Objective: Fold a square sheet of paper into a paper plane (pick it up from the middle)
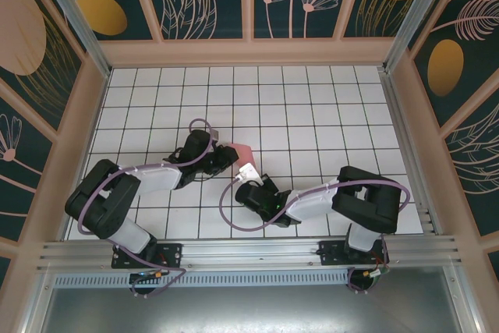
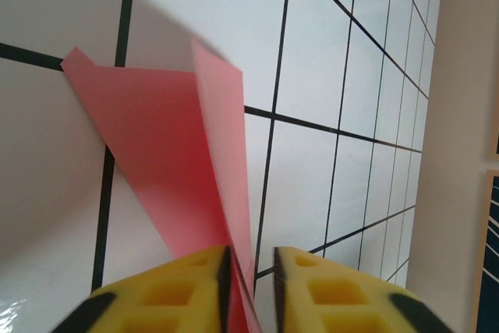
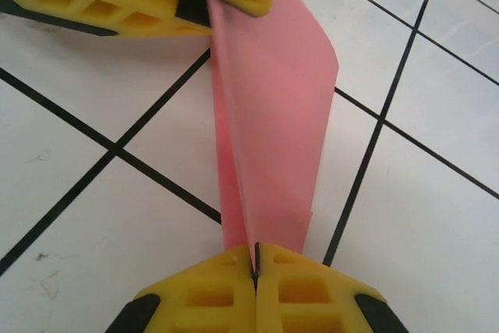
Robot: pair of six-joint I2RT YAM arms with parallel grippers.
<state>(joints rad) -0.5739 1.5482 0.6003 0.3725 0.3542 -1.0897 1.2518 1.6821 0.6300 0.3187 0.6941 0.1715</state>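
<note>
Square sheet of paper (image 3: 273, 115), partly folded, is held on edge over the tiled table (image 3: 421, 216) between both arms. Right gripper (image 3: 256, 256) is clamped on its crease. Left gripper (image 2: 249, 271) straddles it, grip undeterminable. Thin, limp, easily torn: best pinched at the fold.

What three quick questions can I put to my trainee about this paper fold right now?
1. True or false: the right gripper stands open, clear of the pink paper.
2. The paper is: A) lying flat and unfolded; B) creased lengthwise, running from the left gripper to the right one; C) crumpled into a ball.
3. What colour are the right gripper's fingers?
Key: 1 false; 2 B; 3 yellow.
</note>
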